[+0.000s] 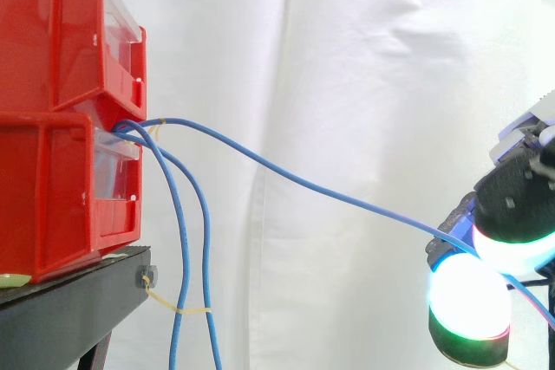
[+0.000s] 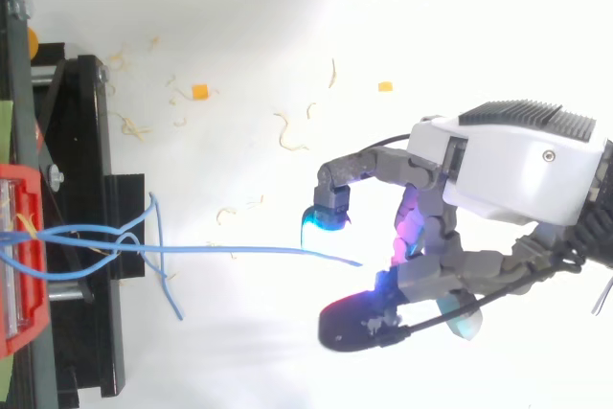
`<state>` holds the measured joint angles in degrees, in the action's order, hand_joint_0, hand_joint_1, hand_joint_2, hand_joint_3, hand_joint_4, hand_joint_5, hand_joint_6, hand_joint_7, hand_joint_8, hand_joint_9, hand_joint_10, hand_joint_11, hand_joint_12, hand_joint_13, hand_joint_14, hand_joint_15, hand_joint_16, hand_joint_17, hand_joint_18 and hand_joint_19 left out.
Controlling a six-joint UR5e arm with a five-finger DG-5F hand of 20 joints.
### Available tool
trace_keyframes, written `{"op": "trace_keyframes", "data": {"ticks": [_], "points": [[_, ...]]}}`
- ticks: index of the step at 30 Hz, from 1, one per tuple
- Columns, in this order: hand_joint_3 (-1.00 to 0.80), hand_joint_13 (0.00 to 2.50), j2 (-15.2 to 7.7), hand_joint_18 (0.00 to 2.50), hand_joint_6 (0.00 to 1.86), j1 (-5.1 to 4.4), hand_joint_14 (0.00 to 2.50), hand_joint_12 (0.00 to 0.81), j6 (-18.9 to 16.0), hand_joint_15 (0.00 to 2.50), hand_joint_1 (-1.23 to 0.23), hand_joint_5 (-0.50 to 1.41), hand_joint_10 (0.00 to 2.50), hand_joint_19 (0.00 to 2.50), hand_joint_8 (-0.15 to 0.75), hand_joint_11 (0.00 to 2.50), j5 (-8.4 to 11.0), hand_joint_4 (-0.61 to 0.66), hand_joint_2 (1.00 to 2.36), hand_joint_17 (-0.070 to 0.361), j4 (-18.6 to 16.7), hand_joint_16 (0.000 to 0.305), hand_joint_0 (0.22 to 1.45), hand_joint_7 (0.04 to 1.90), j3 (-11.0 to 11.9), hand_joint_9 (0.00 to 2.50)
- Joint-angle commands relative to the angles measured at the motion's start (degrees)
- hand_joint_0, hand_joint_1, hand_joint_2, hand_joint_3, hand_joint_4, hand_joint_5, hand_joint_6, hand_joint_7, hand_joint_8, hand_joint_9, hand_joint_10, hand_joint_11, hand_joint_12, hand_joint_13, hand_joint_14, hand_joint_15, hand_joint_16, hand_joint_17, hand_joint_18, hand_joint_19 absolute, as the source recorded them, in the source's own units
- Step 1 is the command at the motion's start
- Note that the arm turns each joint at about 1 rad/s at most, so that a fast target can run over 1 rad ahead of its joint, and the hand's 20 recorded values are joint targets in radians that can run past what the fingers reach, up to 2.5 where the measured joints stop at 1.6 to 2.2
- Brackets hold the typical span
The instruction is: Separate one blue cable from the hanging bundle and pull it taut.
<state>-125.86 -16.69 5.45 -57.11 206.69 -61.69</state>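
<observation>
You had the hand (image 1: 510, 205) low at the right edge of the side view, with its fingers curled in. The blue cable (image 1: 303, 181) passed between two of the glowing pads (image 1: 468, 292), one sitting above the other and the two close together, so the hand was clamped on that cable. A short stretch of the cable came out past the pads and ran down towards the lower right corner.

From the hand the cable rose leftwards to the gap between the two stacked red bins (image 1: 52, 197), where it went in. It hung in a shallow curve rather than a dead straight line. The other blue cables (image 1: 206, 240) left the same gap and dropped straight down beside the bench (image 1: 69, 309), well apart from the one you held. A pale yellow band (image 1: 186, 309) crossed them low down, near the edge of the bench.

From above, the hand (image 2: 517, 174) came in from the right with its fingers bent towards the bins. One cyan fingertip (image 2: 321, 222) sat just above the cable (image 2: 239, 250), and a second finger lay below it. The cable faded into the glare between them, so you could not see the contact itself there. Small yellow scraps (image 2: 287, 131) lay scattered on the white floor (image 2: 239, 26) beneath.
</observation>
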Motion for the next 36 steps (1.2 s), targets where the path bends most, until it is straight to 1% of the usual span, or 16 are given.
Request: {"op": "trace_keyframes", "data": {"ticks": [1, 2, 4, 6, 8, 11, 12, 15, 16, 19, 26, 31, 36], "points": [[-0.50, 1.24, 0.00, 0.88, 0.51, -0.10, 0.02, 0.289, -0.08, 0.53, -0.56, 0.11, 0.01, 0.61, 0.174, 0.39, -0.02, 0.21, 1.00, 0.123, 0.02, 0.055, 0.45, 1.04, -0.01, 1.91], [-0.50, 1.24, 0.00, 0.88, 0.51, -0.01, 0.02, 0.297, -0.08, 0.54, -0.55, 0.10, 0.01, 0.61, 0.171, 0.38, -0.02, 0.21, 1.00, 0.124, 0.02, 0.055, 0.45, 1.05, -0.01, 1.91], [-0.50, 1.24, 0.00, 0.88, 0.51, -0.01, 0.02, 0.299, -0.08, 0.54, -0.47, 0.10, 0.01, 0.61, 0.181, 0.37, -0.02, 0.22, 1.00, 0.128, 0.02, 0.057, 0.44, 1.05, -0.01, 1.90], [-0.50, 1.23, 0.00, 0.84, 0.51, -0.01, 0.02, 0.292, -0.08, 0.55, -0.42, 0.10, 0.01, 0.63, 0.180, 0.38, -0.02, 0.21, 1.00, 0.124, 0.02, 0.055, 0.47, 1.04, -0.01, 1.89], [-0.50, 1.21, 0.00, 0.81, 0.51, -0.01, 0.02, 0.281, -0.08, 0.55, -0.43, 0.10, 0.01, 0.65, 0.170, 0.39, -0.02, 0.20, 1.00, 0.115, 0.02, 0.051, 0.51, 1.05, -0.01, 1.88], [-0.47, 1.21, 0.00, 0.77, 0.51, -0.01, 0.02, 0.255, -0.08, 0.57, -0.53, 0.11, 0.02, 0.67, 0.153, 0.42, -0.02, 0.18, 1.00, 0.102, 0.02, 0.045, 0.60, 1.06, -0.01, 1.90], [-0.45, 1.23, 0.00, 0.79, 0.51, -0.01, 0.02, 0.252, 0.00, 0.57, -0.57, 0.11, 0.02, 0.67, 0.151, 0.43, -0.02, 0.18, 1.00, 0.100, 0.02, 0.044, 0.64, 1.07, -0.01, 1.94], [-0.36, 1.26, 0.00, 0.84, 0.51, -0.01, 0.02, 0.248, 0.00, 0.57, -0.64, 0.12, 0.02, 0.66, 0.143, 0.47, -0.02, 0.21, 1.01, 0.094, 0.02, 0.042, 0.70, 1.10, -0.01, 1.98], [-0.33, 1.26, 0.00, 0.85, 0.51, -0.01, 0.02, 0.247, -0.08, 0.56, -0.66, 0.12, 0.02, 0.65, 0.127, 0.47, -0.02, 0.22, 1.01, 0.092, 0.02, 0.041, 0.72, 1.11, -0.01, 2.00], [-0.28, 1.28, 0.00, 0.87, 0.51, -0.01, 0.02, 0.248, -0.17, 0.56, -0.67, 0.12, 0.02, 0.64, 0.139, 0.48, -0.02, 0.22, 1.01, 0.092, 0.02, 0.041, 0.72, 1.12, -0.01, 2.01], [-0.24, 1.28, 0.00, 0.89, 0.51, -0.01, 0.02, 0.255, -0.52, 0.56, -0.69, 0.13, 0.02, 0.63, 0.141, 0.51, -0.02, 0.22, 1.01, 0.091, 0.02, 0.041, 0.73, 1.13, -0.01, 2.01], [-0.17, 1.28, 0.00, 0.90, 0.51, -0.10, 0.02, 0.259, -0.61, 0.55, -0.70, 0.13, 0.02, 0.62, 0.141, 0.48, -0.02, 0.20, 1.01, 0.095, 0.02, 0.042, 0.72, 1.14, -0.01, 1.99], [-0.05, 1.29, 0.00, 0.93, 0.51, -0.10, 0.02, 0.262, -2.02, 0.53, -0.74, 0.13, 0.02, 0.58, 0.147, 0.42, -0.99, 0.19, 1.01, 0.104, 0.11, 0.046, 0.71, 1.10, 0.17, 1.99]]}}
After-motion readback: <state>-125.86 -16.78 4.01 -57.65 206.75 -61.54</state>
